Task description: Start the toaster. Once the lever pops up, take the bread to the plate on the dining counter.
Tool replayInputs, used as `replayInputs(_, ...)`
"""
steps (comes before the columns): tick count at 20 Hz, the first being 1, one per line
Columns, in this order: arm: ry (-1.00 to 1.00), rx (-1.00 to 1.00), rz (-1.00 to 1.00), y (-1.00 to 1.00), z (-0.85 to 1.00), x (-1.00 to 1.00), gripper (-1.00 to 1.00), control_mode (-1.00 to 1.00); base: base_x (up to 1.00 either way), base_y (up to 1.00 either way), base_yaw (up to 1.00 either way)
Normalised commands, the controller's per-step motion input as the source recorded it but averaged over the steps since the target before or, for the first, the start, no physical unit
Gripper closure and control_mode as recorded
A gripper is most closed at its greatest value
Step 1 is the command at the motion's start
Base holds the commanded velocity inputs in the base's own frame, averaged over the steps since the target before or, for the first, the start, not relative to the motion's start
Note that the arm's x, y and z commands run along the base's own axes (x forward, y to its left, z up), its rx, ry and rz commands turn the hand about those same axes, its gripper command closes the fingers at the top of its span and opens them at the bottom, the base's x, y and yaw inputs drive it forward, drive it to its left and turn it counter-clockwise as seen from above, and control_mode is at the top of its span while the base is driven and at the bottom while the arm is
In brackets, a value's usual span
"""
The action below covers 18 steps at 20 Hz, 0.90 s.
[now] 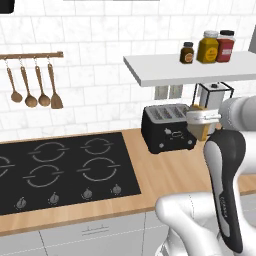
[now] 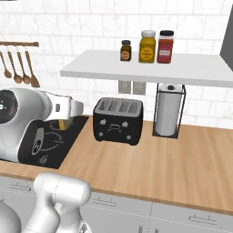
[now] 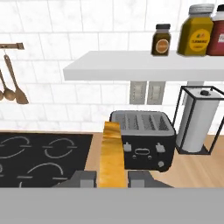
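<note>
End effector point(image 3: 113, 178): fingers narrowly apart, clamped on the bread point(image 3: 112, 154), one dark finger at each flat face. In the hand view the slice stands on edge between them, its long axis running up from the fingertips toward the toaster point(image 3: 144, 139), brown crust edge facing the camera.

Left base view: end effector point(image 1: 204, 131) sits off the right front corner of the toaster point(image 1: 168, 128), above the bench point(image 1: 165, 175); the bread point(image 1: 201, 127) shows as a tan piece beneath the white hand, clear of the slots. Right base view: bread point(image 2: 65, 123) peeks out under the hand, left of the toaster point(image 2: 118, 120), over the edge of the hob point(image 2: 59, 136).

Toaster: black, upright on the wooden bench, slots up, control face toward the robot. Slots look empty.

To the right of it, paper towel roll point(image 3: 197, 122) in a black wire stand. Shelf point(image 3: 144, 65) above carries three jars point(image 3: 195, 30); labels too small to read. Wooden utensils point(image 1: 34, 85) hang from a rail left of the shelf.
</note>
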Motion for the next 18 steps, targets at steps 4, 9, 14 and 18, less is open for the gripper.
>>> replayInputs(4, 0.0, 0.0, 0.0, -0.03, 0.0, -0.16, 1.0, -1.0, 0.0, 0.0, 0.0)
replayInputs(9, 0.0, 0.0, 0.0, 0.0, 0.0, 0.0, 1.0, 1.0, -0.59, 0.0, 0.01)
replayInputs(14, 0.0, 0.0, 0.0, 0.0, 0.0, 0.0, 1.0, 1.0, -0.6, -0.01, 0.37)
replayInputs(18, 0.0, 0.0, 0.0, 0.0, 0.0, 0.0, 1.0, 1.0, -0.54, 0.0, 0.84)
